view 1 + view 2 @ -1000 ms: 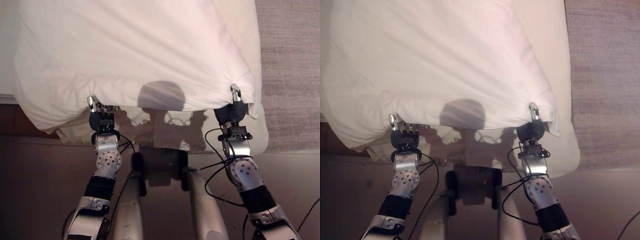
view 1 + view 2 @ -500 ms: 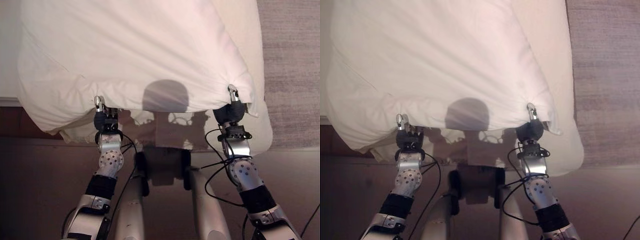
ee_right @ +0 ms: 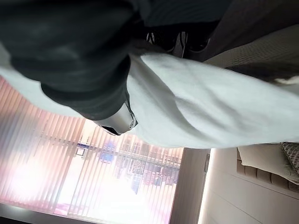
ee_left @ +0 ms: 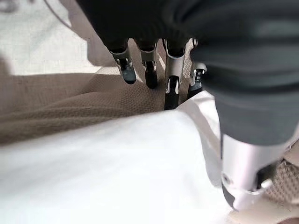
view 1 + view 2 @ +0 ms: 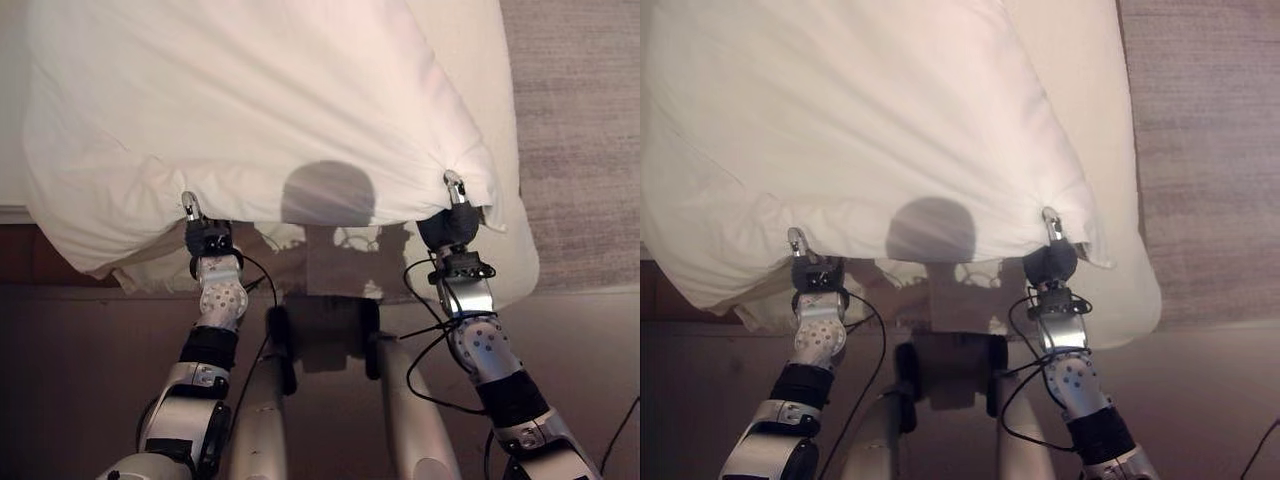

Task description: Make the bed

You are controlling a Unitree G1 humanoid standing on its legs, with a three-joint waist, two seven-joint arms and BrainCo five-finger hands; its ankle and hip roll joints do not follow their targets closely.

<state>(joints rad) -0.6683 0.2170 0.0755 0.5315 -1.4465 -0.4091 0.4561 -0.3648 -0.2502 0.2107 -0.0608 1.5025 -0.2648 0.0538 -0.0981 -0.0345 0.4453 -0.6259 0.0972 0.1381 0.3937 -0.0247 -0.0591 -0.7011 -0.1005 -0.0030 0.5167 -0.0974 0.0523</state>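
So the white duvet [image 5: 270,110] hangs raised between both hands, left hand [image 5: 203,236] open at its edge at seven o'clock, right hand [image 5: 452,222] pinching it at five; spreading it flat over the bed [image 5: 520,270] seems left.

The white duvet [image 5: 270,110] spreads ahead of both hands and blocks any pass forward. The left hand [image 5: 204,237] is open around its near hem and the right hand pinches it. Between the hands the hem hangs free. Right of the right hand lies open carpet [image 5: 575,130].
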